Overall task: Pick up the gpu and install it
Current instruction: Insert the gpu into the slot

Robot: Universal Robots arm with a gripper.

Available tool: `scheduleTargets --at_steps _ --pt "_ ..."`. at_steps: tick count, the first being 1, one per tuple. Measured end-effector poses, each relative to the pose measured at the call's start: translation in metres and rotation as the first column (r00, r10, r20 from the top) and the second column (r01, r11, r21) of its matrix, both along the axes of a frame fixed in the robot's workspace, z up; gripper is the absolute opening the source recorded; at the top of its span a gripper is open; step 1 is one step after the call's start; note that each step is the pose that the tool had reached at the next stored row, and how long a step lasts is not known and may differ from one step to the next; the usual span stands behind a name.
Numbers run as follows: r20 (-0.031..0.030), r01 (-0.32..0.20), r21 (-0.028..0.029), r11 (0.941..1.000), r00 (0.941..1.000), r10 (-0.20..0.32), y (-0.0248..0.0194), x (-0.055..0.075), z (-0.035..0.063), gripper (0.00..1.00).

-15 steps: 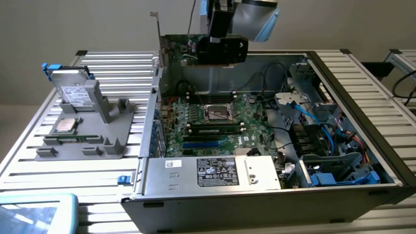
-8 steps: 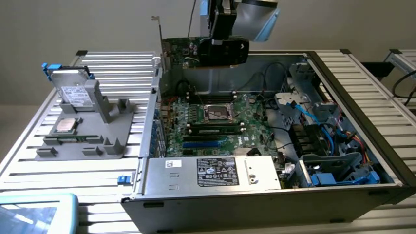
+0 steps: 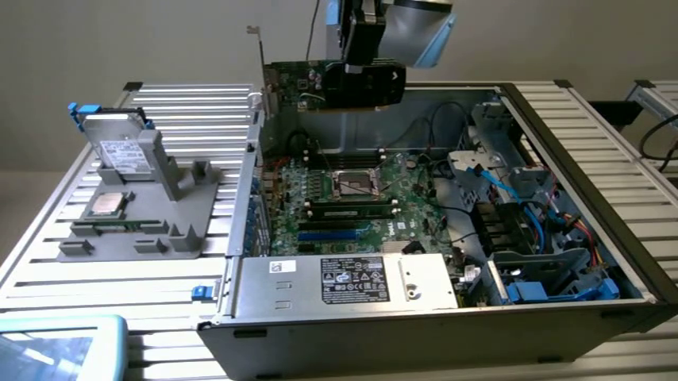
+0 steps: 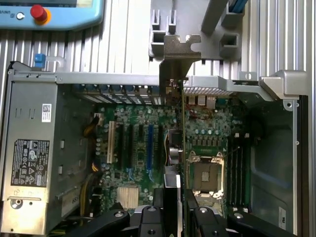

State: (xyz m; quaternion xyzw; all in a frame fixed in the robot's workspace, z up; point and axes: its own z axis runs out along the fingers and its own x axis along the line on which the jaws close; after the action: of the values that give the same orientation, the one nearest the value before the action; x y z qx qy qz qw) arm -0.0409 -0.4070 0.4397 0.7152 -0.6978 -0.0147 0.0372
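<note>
So the end effector (image 3: 364, 94) is clamped on the gpu (image 3: 297, 83), holding it up in the air over the open pc case (image 3: 445, 349), toward the far end of it in the exterior view. The card stands on edge with its silver bracket (image 3: 257, 63) sticking up past the case wall on the exterior view's left. It's clear of the motherboard (image 3: 339, 198) and not seated in any slot.

From the wrist view you're looking straight down the card, so the gpu (image 4: 183, 123) is just a thin line running from the end effector (image 4: 181, 198) out to the bracket (image 4: 180, 54). That line sits between the blue slot (image 4: 149, 143) and the cpu socket (image 4: 205, 175).

The power supply (image 3: 329, 282) with its black label sits at the near end of the case. Out on the slatted surface (image 3: 175, 107), on the exterior view's left, a grey fixture (image 3: 159, 230) holds a silver drive (image 3: 117, 147) and a small cpu chip (image 3: 109, 204)
</note>
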Motion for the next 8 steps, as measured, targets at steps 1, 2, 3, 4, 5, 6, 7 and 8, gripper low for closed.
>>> scheduleTargets --at_steps 1,2,3,4,5,6,7,8 --pt "0.0001 0.0 0.0001 1.0 1.0 0.0 0.0 0.0 -0.0004 0.27" --pt "0.0001 0.0 -0.0012 1.0 1.0 0.0 0.0 0.0 -0.0006 0.27" --pt "0.0001 0.0 -0.0038 1.0 1.0 0.0 0.0 0.0001 -0.001 0.27" --pt "0.0002 0.001 -0.0064 1.0 1.0 -0.001 0.0 0.0004 -0.0017 0.27" --pt "0.0001 0.003 -0.0103 0.9999 1.0 -0.003 0.0 0.0005 -0.0023 0.27" --pt "0.0002 0.005 -0.0132 0.9999 1.0 -0.005 0.0 0.0005 -0.003 0.27" --pt "0.0002 0.007 -0.0159 0.9998 1.0 -0.007 0.0 0.0005 -0.0038 0.27" --pt "0.0004 0.011 -0.0189 0.9998 0.9999 -0.011 0.0 0.0005 -0.0045 0.27"
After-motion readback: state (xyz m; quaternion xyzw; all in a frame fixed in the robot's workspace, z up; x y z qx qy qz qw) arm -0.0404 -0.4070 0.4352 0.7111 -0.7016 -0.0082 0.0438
